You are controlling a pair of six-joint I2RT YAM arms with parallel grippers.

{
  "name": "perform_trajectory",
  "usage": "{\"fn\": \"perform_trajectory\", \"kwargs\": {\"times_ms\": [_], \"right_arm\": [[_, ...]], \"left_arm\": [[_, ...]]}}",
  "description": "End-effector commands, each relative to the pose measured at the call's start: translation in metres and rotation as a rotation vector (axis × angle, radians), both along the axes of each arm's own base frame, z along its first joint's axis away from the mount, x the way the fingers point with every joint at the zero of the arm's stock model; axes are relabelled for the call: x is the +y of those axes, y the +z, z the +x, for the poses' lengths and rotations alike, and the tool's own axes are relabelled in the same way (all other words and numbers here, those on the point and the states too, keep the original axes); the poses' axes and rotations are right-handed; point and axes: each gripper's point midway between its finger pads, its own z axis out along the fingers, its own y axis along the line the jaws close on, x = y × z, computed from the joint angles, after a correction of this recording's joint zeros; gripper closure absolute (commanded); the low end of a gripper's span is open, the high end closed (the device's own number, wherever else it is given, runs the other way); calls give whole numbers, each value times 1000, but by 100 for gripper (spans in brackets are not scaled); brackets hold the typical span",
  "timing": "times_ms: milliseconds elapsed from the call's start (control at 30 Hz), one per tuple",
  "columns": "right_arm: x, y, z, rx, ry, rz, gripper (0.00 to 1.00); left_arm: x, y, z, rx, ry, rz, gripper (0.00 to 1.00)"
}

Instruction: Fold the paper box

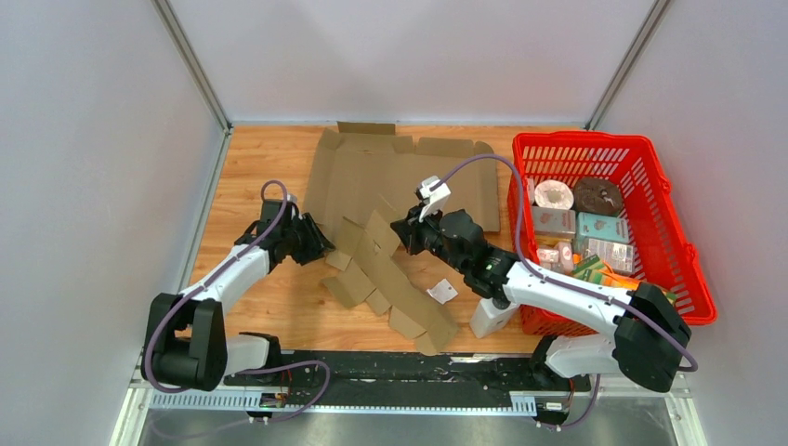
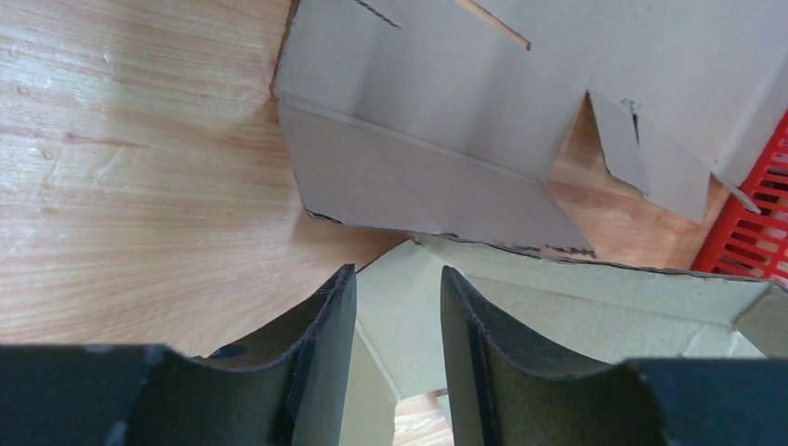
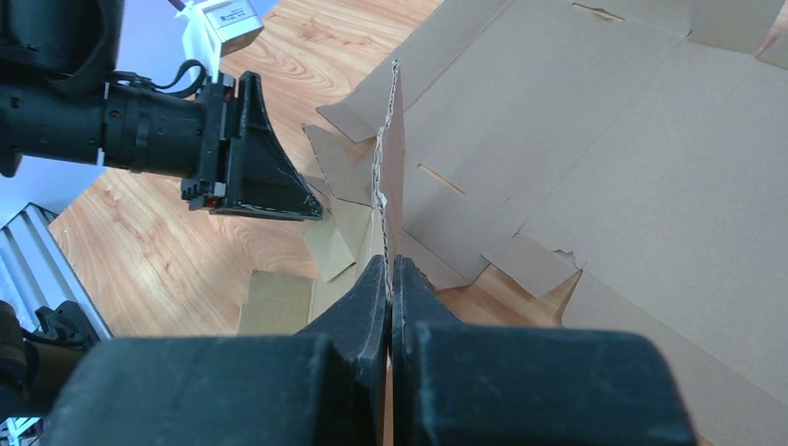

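Note:
A large flat cardboard blank [image 1: 390, 177] lies at the back of the table. A smaller, partly folded cardboard box piece [image 1: 400, 288] lies in front of it, running toward the near edge. My right gripper [image 1: 401, 232] is shut on the upright edge of one of its flaps [image 3: 390, 167]; the pads [image 3: 376, 279] pinch the thin edge. My left gripper [image 1: 321, 246] is open at the piece's left end. In the left wrist view, pale cardboard [image 2: 400, 316] shows in the gap between its fingers [image 2: 339, 307]. The left gripper also shows in the right wrist view [image 3: 311, 212].
A red plastic basket [image 1: 688, 251] with packaged goods stands at the right, close to the right arm; its corner shows in the left wrist view [image 2: 757, 223]. A small white card [image 1: 443, 291] lies on the wood by the folded piece. White walls enclose the table.

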Motion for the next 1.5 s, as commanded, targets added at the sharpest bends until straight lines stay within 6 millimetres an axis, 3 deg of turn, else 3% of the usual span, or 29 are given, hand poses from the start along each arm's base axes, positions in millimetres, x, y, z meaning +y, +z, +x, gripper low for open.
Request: {"fn": "perform_trajectory", "kwargs": {"times_ms": [0,300,467,733,833,1033,1233,1467], "right_arm": [[3,19,-2,-13,26,89,100],[2,18,0,-2,36,99,100],[4,16,-1,-3,55,100,100],[4,14,0,0,56,98,100],[4,14,-1,3,57,99,100],[6,12,0,12,64,98,100],[7,11,-2,16,71,100,100],[5,16,-2,5,66,104,100]], "left_arm": [[-4,-5,8,-21,-7,-11,53],[-2,-24,-7,21,3,-9,39],[-21,-26,0,-14,-73,-96,40],[-31,-10,1,-98,-122,-152,59],[-26,-4,1,-129,-95,-138,70],[-13,-2,-1,-131,-51,-67,82],[-20,-21,-7,2,-12,-126,75],[-31,-18,1,-37,61,-250,67]]}}
